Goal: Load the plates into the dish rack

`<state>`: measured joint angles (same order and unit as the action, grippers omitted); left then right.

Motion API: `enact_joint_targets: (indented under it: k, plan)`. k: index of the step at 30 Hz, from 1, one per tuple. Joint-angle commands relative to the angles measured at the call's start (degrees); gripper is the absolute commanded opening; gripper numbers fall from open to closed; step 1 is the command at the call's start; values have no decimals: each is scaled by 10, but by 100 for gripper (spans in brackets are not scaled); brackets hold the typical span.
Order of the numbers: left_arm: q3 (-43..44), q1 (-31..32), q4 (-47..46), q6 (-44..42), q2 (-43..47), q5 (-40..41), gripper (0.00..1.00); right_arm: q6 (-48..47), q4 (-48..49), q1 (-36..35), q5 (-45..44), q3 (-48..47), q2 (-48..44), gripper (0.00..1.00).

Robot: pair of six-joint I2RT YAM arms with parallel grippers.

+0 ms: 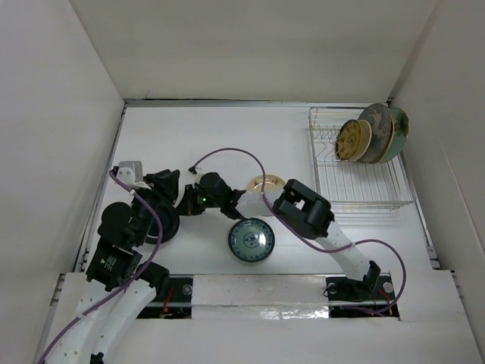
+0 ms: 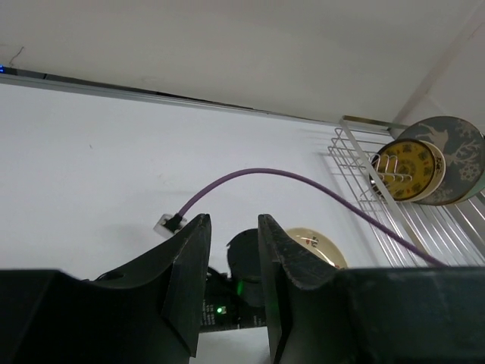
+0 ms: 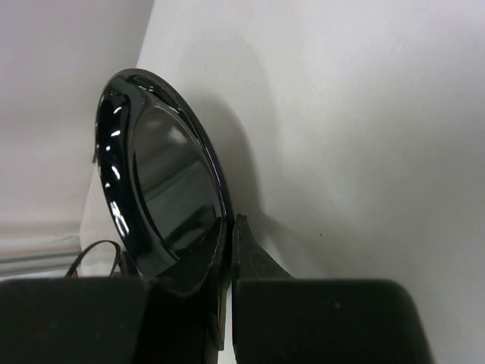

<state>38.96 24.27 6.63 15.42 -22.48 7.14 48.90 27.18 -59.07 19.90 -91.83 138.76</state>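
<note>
My right gripper (image 3: 229, 224) is shut on the rim of a glossy black plate (image 3: 163, 189) and holds it roughly flat above the table; in the top view the gripper (image 1: 182, 206) sits left of centre with the plate (image 1: 165, 221) beside it. My left gripper (image 2: 233, 227) is open and empty, close by at the left (image 1: 165, 183), facing the right wrist. A blue-green patterned plate (image 1: 250, 241) lies flat on the table. A cream plate (image 1: 267, 184) lies partly under the right arm. The dish rack (image 1: 356, 189) holds a yellow patterned plate (image 1: 350, 140), a grey deer plate (image 1: 375, 129) and a pale green plate (image 1: 399, 129).
White walls enclose the table on the left, back and right. A purple cable (image 1: 242, 154) loops over the table from the right wrist. The rack (image 2: 364, 171) stands at the back right corner, with its near rows of prongs bare.
</note>
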Motion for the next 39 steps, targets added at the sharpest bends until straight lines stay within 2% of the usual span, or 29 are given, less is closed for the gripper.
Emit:
enact_joint_targets:
  k: [1,5,10,14,17,22,26,31,34,39]
  plan:
    - [4,-3,-27,-6,10,-7,28,-7,78,33,-31,19,-106,0]
    - [4,-3,-28,-5,25,-9,28,-49,70,69,-74,67,-195,0]
    - [2,-3,-28,-3,44,-21,29,-156,-8,144,-195,153,-310,0]
    - [2,-3,-26,0,67,-34,29,-233,-72,224,-346,242,-430,0]
    - [1,-3,-28,1,85,-48,30,-315,-134,278,-553,287,-544,0]
    - [-1,-3,-36,6,104,-68,30,-411,-153,359,-710,304,-617,0]
    - [0,-3,-37,8,104,-98,30,-498,-142,413,-775,300,-619,0]
    - [0,-3,-37,10,114,-103,30,-534,-129,454,-820,290,-587,0]
    - [0,3,-36,9,118,-98,30,-585,-63,454,-837,304,-566,0]
    - [0,15,-36,8,114,-93,31,-596,-49,444,-832,322,-528,0]
